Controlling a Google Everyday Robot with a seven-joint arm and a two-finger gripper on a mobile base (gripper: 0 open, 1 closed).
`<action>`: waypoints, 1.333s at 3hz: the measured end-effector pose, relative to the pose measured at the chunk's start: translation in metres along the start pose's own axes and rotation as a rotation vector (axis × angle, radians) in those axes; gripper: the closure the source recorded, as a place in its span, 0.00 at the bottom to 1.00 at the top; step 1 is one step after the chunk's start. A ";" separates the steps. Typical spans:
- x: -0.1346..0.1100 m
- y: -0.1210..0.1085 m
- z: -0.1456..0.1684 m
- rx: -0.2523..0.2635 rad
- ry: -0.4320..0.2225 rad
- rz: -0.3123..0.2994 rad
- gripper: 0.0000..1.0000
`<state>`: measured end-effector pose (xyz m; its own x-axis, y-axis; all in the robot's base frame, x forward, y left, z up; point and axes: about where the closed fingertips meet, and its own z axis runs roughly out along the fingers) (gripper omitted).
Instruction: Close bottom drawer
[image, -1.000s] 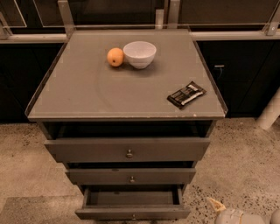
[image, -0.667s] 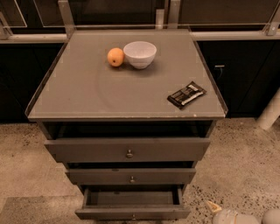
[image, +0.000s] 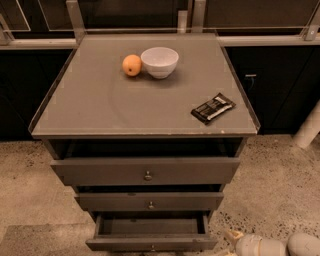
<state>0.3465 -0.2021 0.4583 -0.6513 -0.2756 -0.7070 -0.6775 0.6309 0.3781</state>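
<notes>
Tool (image: 227, 243), lower right, nearer bottom drawer (image: 150, 244) (lying left-right)

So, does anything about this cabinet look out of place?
Yes: the bottom drawer is pulled well out, with its inside showing. The robot's hand is low down by the floor, beside the drawer's right front corner.
</notes>
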 end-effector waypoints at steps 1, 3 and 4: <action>0.000 0.000 0.000 0.000 0.000 0.000 0.41; 0.016 -0.027 0.016 -0.024 -0.014 0.059 0.87; 0.043 -0.074 0.060 -0.114 -0.014 0.150 1.00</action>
<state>0.3892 -0.2176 0.3642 -0.7435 -0.1746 -0.6455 -0.6083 0.5775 0.5445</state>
